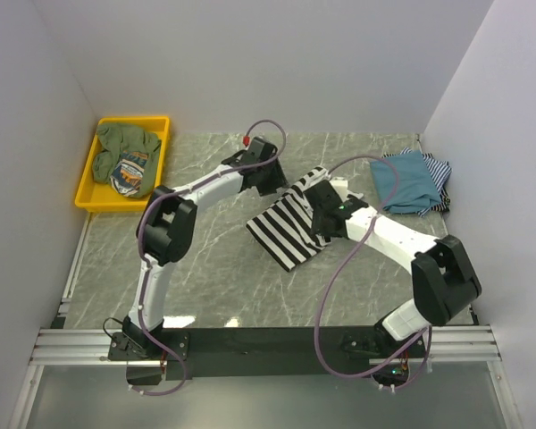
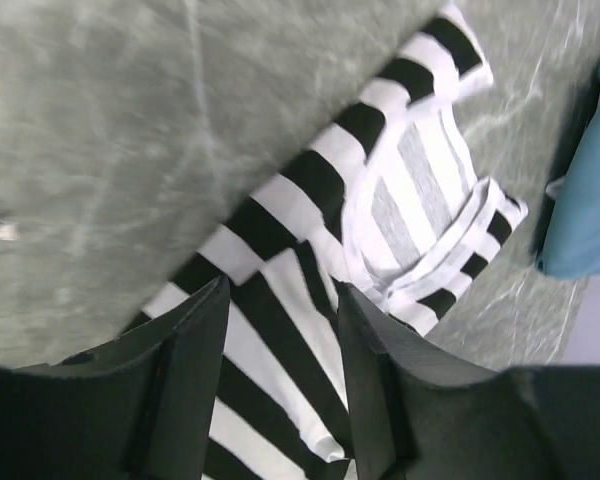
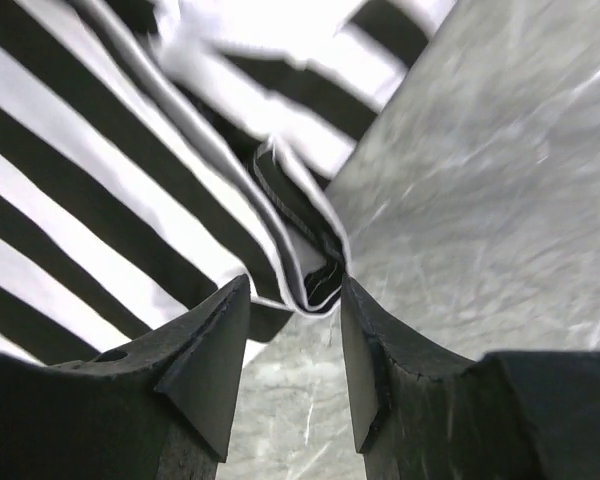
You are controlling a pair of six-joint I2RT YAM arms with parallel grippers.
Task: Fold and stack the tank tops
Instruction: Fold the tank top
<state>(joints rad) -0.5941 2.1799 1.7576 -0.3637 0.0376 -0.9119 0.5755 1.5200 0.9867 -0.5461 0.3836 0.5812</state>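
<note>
Striped tank top [image 1: 286, 234] mid-table, teal top [image 1: 402, 183] right, yellow tray [image 1: 83, 191] left

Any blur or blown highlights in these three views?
Top external: sharp, evenly lit, two glare patches on the table. Left wrist: table at left smeared by blur. Right wrist: its white stripes blown out along the upper edge, near fingers dark.

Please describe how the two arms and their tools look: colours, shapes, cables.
The left arm and right arm have white links and bulky black joints. A grey-purple cable loops along each. The left tool and right tool each have two black wedge-shaped fingers.
</note>
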